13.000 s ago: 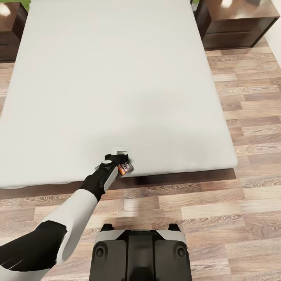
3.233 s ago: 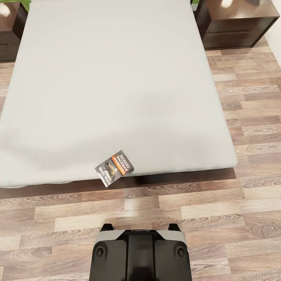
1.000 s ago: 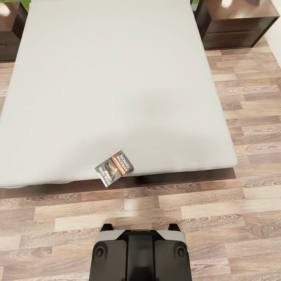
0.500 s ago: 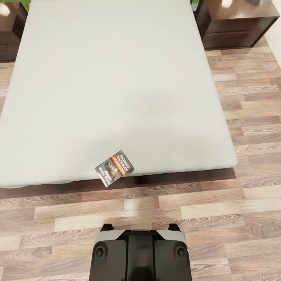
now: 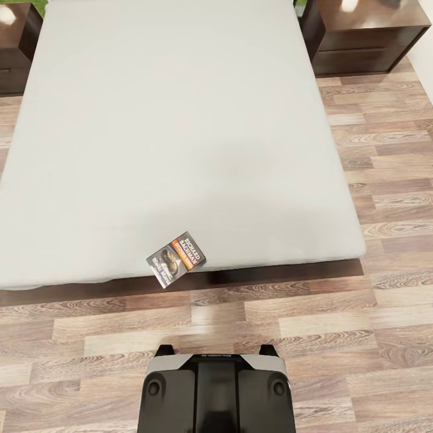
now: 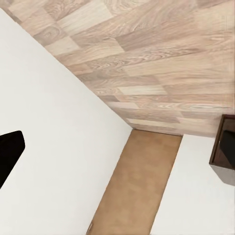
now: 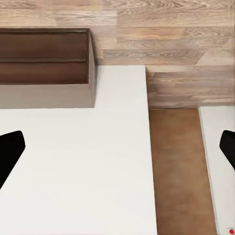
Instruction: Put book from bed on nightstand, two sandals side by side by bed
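Wood-plank floor fronts the bed, and the book lies on the mattress's near edge, one corner overhanging. A nightstand stands at the far right, another far left. The right wrist view looks past both right gripper fingertips, spread wide apart, at a dark cabinet. The left wrist view catches both left gripper fingertips, spread wide apart; the jaw is open.
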`<state>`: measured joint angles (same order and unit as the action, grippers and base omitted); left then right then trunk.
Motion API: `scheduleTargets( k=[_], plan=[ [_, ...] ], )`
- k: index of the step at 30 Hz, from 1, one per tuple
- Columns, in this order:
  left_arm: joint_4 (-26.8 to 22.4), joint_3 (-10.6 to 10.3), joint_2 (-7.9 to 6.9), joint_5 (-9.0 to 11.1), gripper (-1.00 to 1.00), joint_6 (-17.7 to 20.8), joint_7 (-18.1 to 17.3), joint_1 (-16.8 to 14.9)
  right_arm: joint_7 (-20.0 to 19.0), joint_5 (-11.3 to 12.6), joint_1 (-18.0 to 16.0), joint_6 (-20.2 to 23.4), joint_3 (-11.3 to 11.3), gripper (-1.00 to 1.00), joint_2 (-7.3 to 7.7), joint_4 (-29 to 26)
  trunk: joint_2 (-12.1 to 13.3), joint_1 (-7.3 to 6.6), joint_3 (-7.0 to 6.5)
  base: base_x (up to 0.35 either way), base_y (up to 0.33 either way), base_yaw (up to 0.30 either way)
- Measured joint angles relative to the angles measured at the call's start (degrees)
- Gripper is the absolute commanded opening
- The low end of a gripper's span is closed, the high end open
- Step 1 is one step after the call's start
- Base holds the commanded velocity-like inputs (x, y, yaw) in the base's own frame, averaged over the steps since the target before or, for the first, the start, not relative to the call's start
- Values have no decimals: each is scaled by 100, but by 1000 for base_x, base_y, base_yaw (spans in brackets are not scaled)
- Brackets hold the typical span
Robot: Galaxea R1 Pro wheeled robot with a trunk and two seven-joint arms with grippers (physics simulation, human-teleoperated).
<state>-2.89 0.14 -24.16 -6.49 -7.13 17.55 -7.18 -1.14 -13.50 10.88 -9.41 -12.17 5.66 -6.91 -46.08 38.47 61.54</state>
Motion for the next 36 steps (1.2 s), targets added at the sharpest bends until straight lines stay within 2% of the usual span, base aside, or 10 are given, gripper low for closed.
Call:
scheduleTargets(
  k=[5,11,16,25,30,34,36],
  plan=[
    [0,-5,89,-2,100,-20,-3,8,289,17,-11,6,-95,100,17,-59,0,0,0,0,0,0],
    [0,-9,164,-7,100,-84,-12,15,1199,17,-24,4,-283,100,-15,-110,0,0,0,0,0,0],
    [0,-9,181,-10,100,-106,-10,16,1458,16,-36,4,-327,100,2,-128,0,0,0,0,0,0],
    [0,-9,189,-11,100,-118,-8,19,1650,9,-183,22,-351,100,33,-232,0,0,0,0,0,0],
    [1,-10,193,-12,100,-125,-10,23,1663,18,-465,25,-378,100,58,-299,0,0,0,0,0,0],
    [0,-9,210,-12,100,-129,-13,25,1647,54,-737,26,-419,100,150,-316,0,0,0,0,0,0],
    [1,-10,219,-12,100,-132,-14,25,1624,149,-913,27,-481,100,261,-321,0,0,0,0,0,0]
  ],
)
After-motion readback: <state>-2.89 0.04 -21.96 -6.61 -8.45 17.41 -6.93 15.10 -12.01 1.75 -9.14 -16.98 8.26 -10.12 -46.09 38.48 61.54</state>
